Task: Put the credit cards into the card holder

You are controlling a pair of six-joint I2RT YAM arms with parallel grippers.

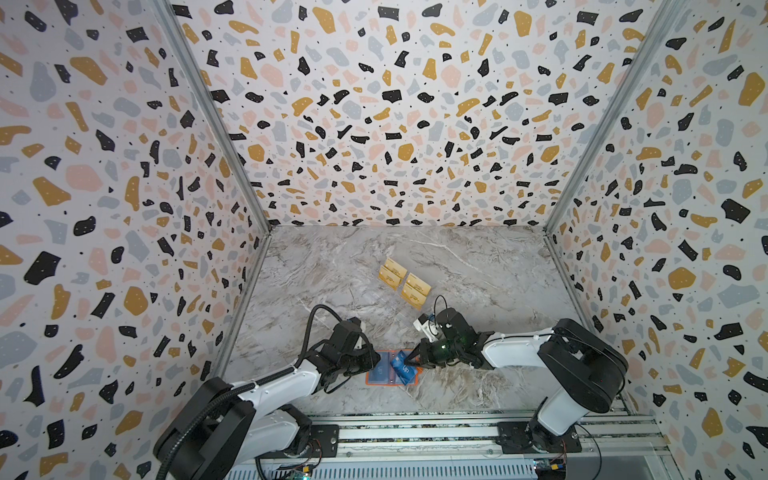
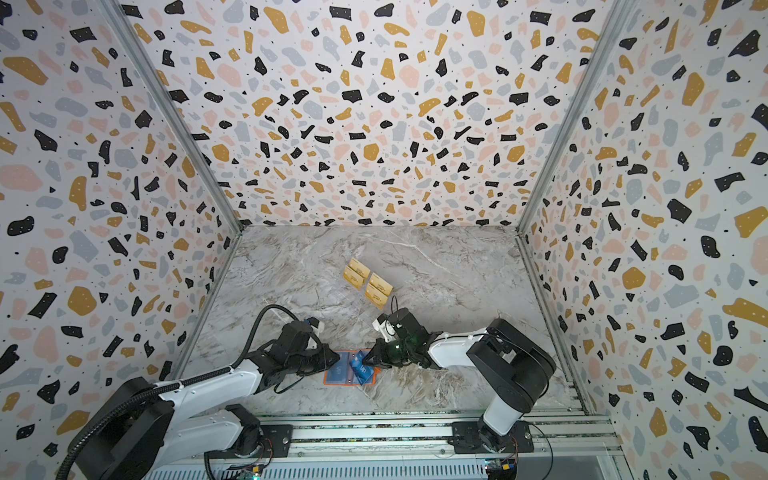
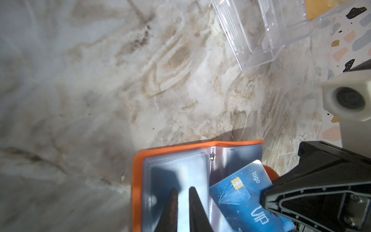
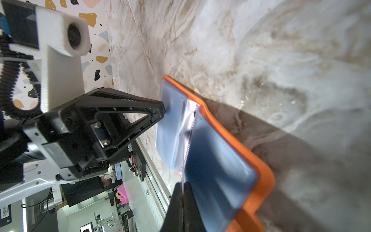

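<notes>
The orange card holder (image 1: 368,381) (image 2: 327,380) lies open near the table's front edge, its clear sleeves facing up (image 3: 138,180) (image 4: 263,180). My right gripper (image 1: 412,360) (image 2: 370,358) (image 4: 183,185) is shut on the edge of a blue "VIP" credit card (image 1: 401,368) (image 2: 360,368) (image 3: 241,192) (image 4: 216,170). The card is tilted over the holder's right half. From the left, my left gripper (image 1: 376,360) (image 2: 336,358) (image 3: 183,189) reaches over the left half. Its jaws are nearly together, with a sleeve page beneath them. Several gold credit cards (image 1: 405,284) (image 2: 368,279) stand farther back.
The gold cards stand in a clear acrylic tiered rack (image 3: 261,30) at mid-table, just behind the right wrist. Patterned walls enclose the marble table (image 1: 478,270) on three sides. A metal rail (image 1: 415,432) carrying both arm bases runs along the front edge.
</notes>
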